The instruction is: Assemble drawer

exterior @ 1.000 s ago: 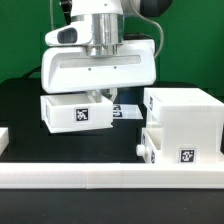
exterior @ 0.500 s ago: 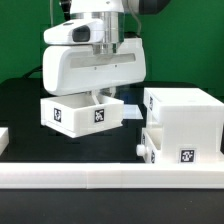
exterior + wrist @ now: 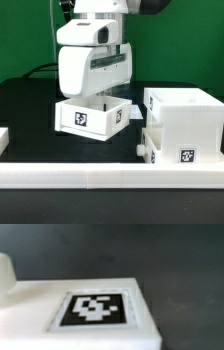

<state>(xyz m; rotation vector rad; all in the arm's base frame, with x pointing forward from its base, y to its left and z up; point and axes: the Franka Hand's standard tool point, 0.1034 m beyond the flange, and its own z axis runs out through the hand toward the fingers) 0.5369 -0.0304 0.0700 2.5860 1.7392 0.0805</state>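
Note:
In the exterior view, my gripper (image 3: 97, 97) reaches down into a small white tray (image 3: 88, 117) and is shut on its wall; the fingertips are hidden inside it. The tray has a black-and-white tag on its front and is turned at an angle, to the exterior view's left of the large white casing (image 3: 185, 112). A second tray (image 3: 170, 148) with a tag sits low at the casing's front. The wrist view shows a tagged white face of the held tray (image 3: 95, 308) close up; no fingers show there.
A long white border rail (image 3: 110, 178) runs along the front of the black table. A white piece (image 3: 3, 138) shows at the exterior view's left edge. A light edge of the marker board (image 3: 136, 115) peeks out between the held tray and the casing.
My gripper has turned in place, and the tray has turned with it.

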